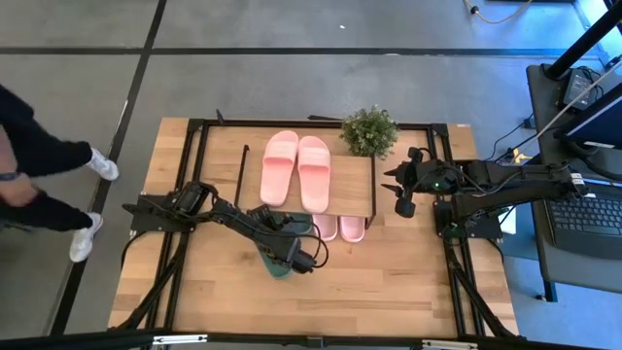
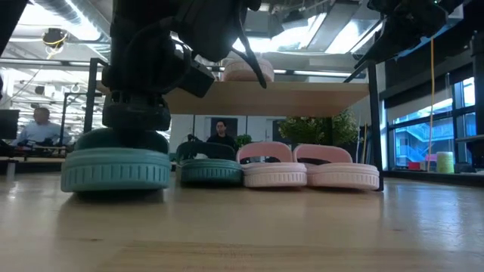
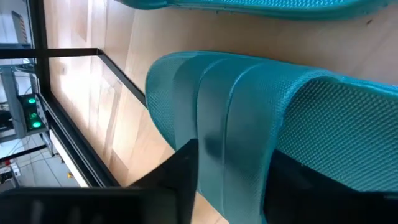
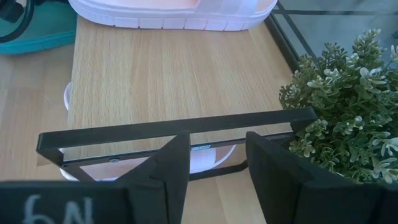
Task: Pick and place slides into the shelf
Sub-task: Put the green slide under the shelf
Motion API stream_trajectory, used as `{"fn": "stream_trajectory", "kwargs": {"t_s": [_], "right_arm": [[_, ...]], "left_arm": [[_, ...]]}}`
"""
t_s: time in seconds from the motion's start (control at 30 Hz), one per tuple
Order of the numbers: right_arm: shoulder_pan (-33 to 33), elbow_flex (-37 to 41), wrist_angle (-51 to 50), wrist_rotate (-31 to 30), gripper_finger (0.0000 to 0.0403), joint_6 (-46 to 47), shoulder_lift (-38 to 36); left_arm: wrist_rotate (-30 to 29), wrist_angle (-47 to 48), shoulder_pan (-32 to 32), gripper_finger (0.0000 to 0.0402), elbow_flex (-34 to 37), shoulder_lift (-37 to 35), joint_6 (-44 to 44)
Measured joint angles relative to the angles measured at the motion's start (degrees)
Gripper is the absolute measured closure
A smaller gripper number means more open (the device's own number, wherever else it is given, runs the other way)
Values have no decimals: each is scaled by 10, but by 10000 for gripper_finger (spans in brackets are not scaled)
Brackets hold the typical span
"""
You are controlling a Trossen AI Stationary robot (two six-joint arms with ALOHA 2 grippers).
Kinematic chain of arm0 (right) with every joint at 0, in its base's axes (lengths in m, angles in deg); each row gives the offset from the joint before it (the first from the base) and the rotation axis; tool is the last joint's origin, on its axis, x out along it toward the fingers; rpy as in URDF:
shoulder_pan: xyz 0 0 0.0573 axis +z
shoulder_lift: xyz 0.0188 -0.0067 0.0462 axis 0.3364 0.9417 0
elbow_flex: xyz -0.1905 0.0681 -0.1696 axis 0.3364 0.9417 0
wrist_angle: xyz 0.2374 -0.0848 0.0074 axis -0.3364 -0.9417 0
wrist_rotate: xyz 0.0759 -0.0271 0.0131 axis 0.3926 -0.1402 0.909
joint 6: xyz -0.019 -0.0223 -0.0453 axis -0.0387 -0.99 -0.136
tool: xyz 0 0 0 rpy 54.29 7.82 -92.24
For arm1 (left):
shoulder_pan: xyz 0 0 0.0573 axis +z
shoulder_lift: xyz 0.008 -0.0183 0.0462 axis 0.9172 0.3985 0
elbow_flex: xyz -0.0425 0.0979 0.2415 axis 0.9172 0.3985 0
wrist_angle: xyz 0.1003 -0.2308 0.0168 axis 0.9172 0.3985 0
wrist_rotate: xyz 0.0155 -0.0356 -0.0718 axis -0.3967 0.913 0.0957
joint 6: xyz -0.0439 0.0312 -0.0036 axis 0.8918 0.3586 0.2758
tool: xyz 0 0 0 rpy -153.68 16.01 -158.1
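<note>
A dark green slide (image 1: 277, 264) lies sole-down on the table in front of the shelf (image 1: 355, 185). My left gripper (image 1: 292, 255) is directly over it, open, with the slide's strap (image 3: 230, 124) in the gap. A second green slide (image 2: 208, 168) and two pink slides (image 2: 306, 170) sit on the table under the shelf board. Another pink pair (image 1: 296, 170) lies on top of the board. My right gripper (image 4: 217, 168) hangs open above the shelf's right end, touching nothing. My left gripper comes at the green slide's strap from above, slanting down. One finger (image 3: 183, 177) stands close beside the strap's edge; the other is over the strap. I cannot tell whether either finger touches the strap. The slide rests flat on the table (image 2: 113, 170).
A small potted plant (image 1: 369, 129) stands at the shelf's far right corner, close to my right gripper. A person's legs (image 1: 39, 165) are beside the table's left edge. A laptop (image 1: 588, 219) sits on a stand at the right. Bare wood lies along the near edge.
</note>
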Motion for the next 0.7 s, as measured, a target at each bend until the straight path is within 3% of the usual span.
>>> {"fn": "stream_trajectory", "kwargs": {"t_s": [0.17,0.47,0.6,0.7], "right_arm": [[0,0,0,0,246,0,0],[0,0,0,0,246,1,0],[0,0,0,0,246,2,0],[0,0,-3,0,246,7,0]], "left_arm": [[-4,5,-6,236,-4,-2,2],[-16,17,-60,229,-71,-38,58],[-10,-16,-100,229,-99,-64,97],[-3,-95,-132,229,-107,-82,105]]}}
